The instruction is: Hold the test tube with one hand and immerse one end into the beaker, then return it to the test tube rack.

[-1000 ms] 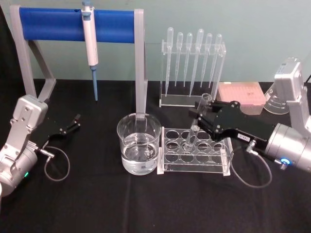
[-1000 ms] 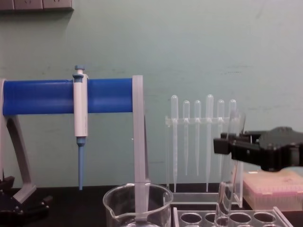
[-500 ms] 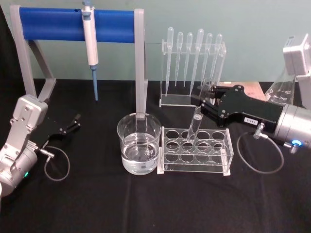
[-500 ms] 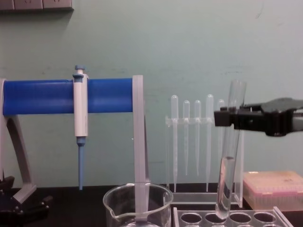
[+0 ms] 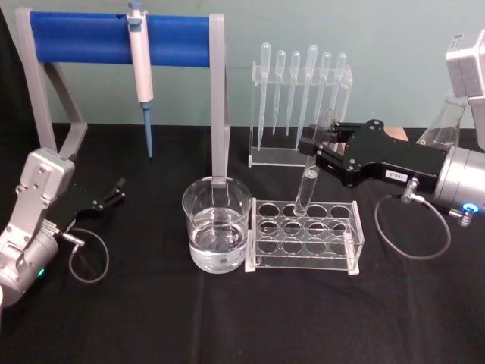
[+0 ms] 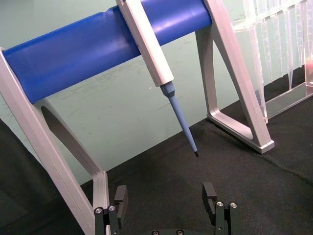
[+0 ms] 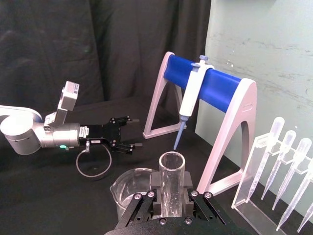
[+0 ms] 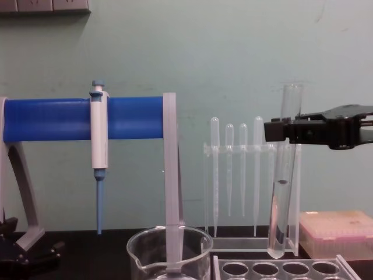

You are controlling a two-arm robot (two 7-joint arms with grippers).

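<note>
The test tube [image 5: 310, 184] hangs upright with clear liquid in its lower part. My right gripper [image 5: 320, 146] is shut on it near the mouth. From the chest, the test tube [image 8: 282, 198] has its round bottom just above the clear tube rack [image 8: 280, 269], free of the holes. From the right wrist, the test tube [image 7: 171, 186] stands between the jaws of my right gripper [image 7: 171, 199]. The beaker [image 5: 197, 227], part full of water, stands left of the rack [image 5: 303, 264]; the beaker [image 8: 169, 251] is low in the chest view. My left gripper [image 5: 115, 191] is parked open at the left.
A blue-barred stand [image 5: 91, 39] holding a white-and-blue pipettor [image 5: 141, 61] rises behind the beaker. An acrylic rack of plastic pipettes [image 5: 299, 98] stands behind the tube rack. A pink tip box [image 8: 335, 233] and a glass flask [image 5: 445, 125] sit far right.
My right gripper has risen with the test tube, drawing its bottom up out of the rack hole until it hangs above the rack. The left arm has not moved.
</note>
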